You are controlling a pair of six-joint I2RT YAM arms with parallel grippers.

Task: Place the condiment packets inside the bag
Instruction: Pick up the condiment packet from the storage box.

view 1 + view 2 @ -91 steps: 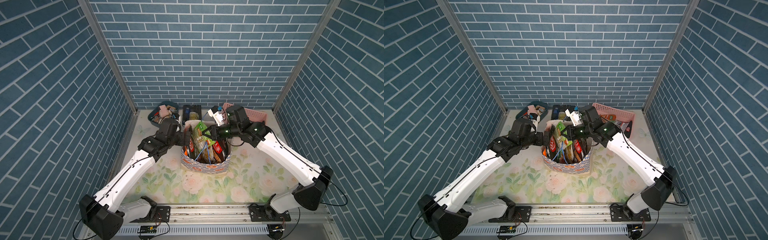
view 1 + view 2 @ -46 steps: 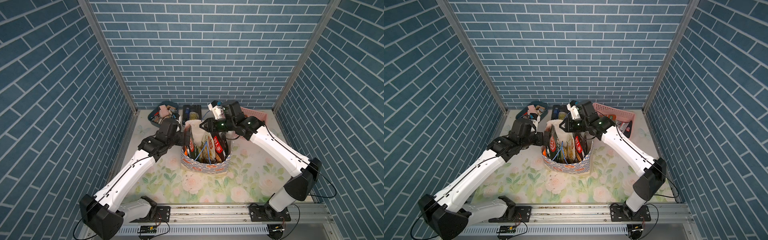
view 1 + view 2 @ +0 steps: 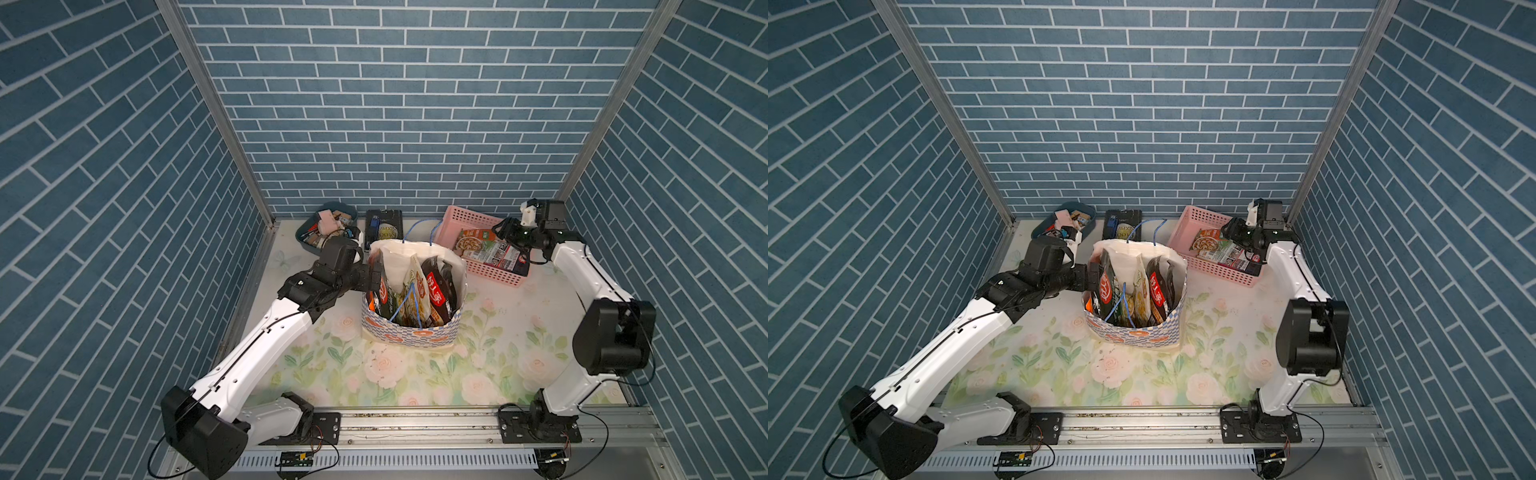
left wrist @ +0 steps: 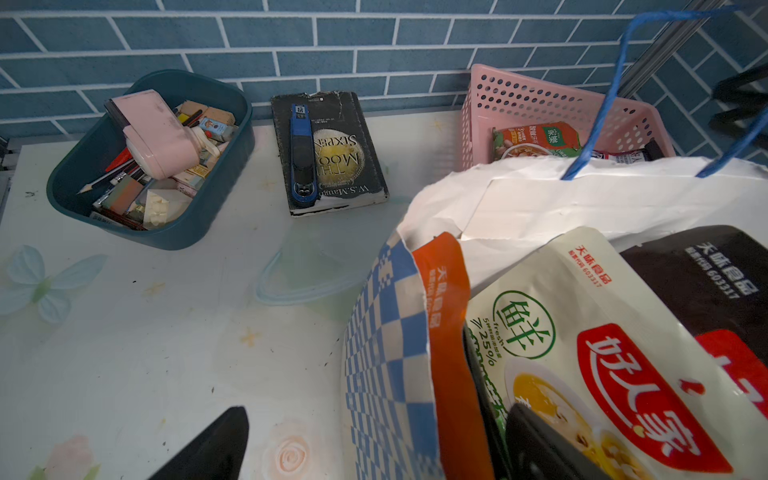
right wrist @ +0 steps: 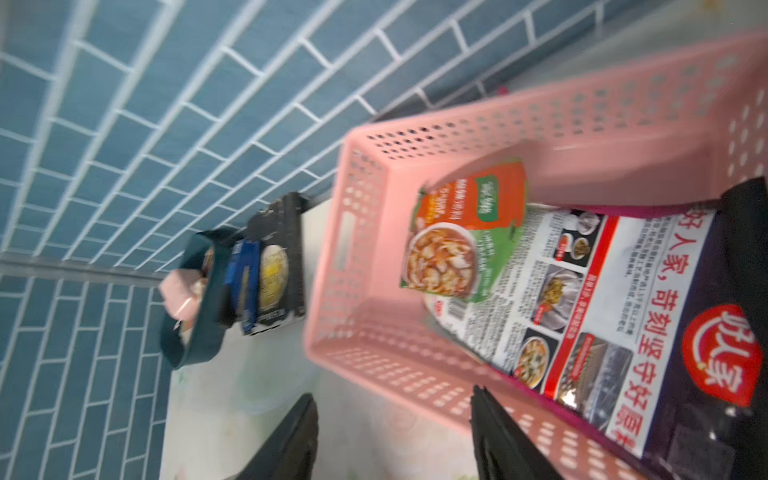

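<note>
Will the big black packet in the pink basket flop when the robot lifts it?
Probably bendy, not stiff: the black packet is a thin pouch propped on the pink basket rim. Its glossy film likely slips easily. Flat, so it shouldn't roll.

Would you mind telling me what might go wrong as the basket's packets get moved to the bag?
The orange-green packet overlaps the large black packet in the pink basket; the open right tool may drag both.
The bag is crowded with upright packets and a blue cord handle droops into its mouth, so the next one may snag.
The left tool straddles the bag's wall, jaws open, so the bag may shift.
</note>
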